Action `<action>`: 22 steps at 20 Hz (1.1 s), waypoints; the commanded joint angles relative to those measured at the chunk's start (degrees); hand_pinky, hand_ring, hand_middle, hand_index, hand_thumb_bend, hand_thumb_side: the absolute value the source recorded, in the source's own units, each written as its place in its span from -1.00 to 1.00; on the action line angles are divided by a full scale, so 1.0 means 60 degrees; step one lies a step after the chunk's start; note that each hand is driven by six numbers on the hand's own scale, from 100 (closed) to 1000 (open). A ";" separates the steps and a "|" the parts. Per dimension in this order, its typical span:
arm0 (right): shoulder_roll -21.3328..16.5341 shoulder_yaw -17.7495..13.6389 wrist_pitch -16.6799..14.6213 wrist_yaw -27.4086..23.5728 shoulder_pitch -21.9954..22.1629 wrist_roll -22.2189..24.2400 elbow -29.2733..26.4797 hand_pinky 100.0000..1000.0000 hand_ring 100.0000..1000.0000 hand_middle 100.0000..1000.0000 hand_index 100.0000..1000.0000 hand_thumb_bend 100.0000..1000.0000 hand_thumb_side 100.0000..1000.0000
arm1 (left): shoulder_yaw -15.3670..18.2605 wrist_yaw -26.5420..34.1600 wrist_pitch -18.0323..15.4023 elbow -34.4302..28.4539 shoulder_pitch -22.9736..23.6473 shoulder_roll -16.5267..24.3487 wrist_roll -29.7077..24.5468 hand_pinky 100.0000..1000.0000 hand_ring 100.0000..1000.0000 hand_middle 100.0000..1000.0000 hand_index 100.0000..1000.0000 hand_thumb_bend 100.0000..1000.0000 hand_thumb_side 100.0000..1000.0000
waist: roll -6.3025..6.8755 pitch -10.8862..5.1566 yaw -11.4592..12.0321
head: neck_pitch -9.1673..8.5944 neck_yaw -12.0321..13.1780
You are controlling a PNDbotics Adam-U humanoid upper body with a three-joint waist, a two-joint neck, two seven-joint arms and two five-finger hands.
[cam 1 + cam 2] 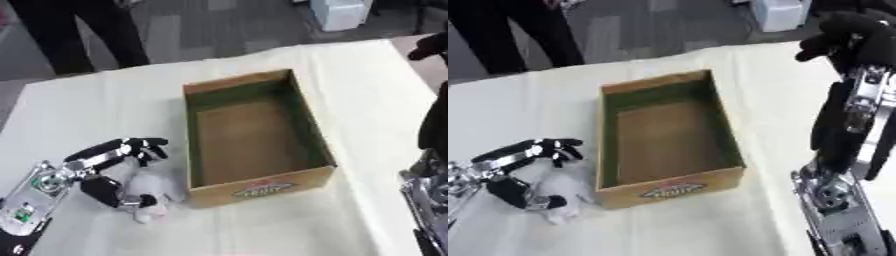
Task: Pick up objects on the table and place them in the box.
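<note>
An open cardboard box [256, 186] stands in the middle of the table, its inside bare. Left of its near corner lies a small white soft thing [150, 190]. My left hand [112, 165] is over it, fingers curled above it and thumb below, closing round it. My right hand [852, 35] is raised at the right edge, well above the table and apart from the box, with its black fingers curled and nothing in them.
A cream cloth covers the table [105, 110]. Beyond the far edge are a person's dark legs [83, 30] and a white container [339, 12] on the floor. My right arm [842, 190] rises along the right side.
</note>
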 commanded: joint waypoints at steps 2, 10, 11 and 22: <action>-0.0071 -0.0036 -0.0018 0.0062 -0.0189 -0.0013 -0.0127 -0.31 -0.14 0.00 0.23 -1.00 0.67 | 0.0221 -0.1204 -0.0058 -0.0126 0.0010 0.0283 0.1588 -1.00 -0.88 -0.30 0.20 -1.00 -0.71 | -0.0038 -0.0173 0.0021 | 0.0047 -0.0098; -0.0066 -0.0044 -0.0016 0.0077 -0.0185 -0.0020 -0.0127 -0.31 -0.15 0.00 0.23 -1.00 0.68 | 0.0192 -0.2119 -0.0318 0.0009 0.0127 0.0270 0.3810 -1.00 -1.00 -1.00 -0.43 -1.00 -0.31 | -0.0052 -0.0163 0.0024 | 0.0078 -0.0109; -0.0066 -0.0046 -0.0017 0.0078 -0.0184 -0.0021 -0.0127 -0.31 -0.15 0.00 0.23 -1.00 0.68 | 0.0195 -0.2224 -0.0352 0.0011 0.0143 0.0284 0.3959 -1.00 -1.00 -1.00 -0.45 -1.00 -0.29 | -0.0052 -0.0162 0.0025 | 0.0083 -0.0110; -0.0101 -0.0052 -0.0009 0.0097 -0.0153 -0.0044 -0.0127 -0.31 -0.15 0.00 0.23 -1.00 0.68 | 0.0269 -0.2092 -0.0591 0.0022 0.0266 0.0485 0.4274 -1.00 -1.00 -1.00 -0.51 -1.00 -0.19 | -0.0058 -0.0158 0.0081 | 0.0144 -0.0118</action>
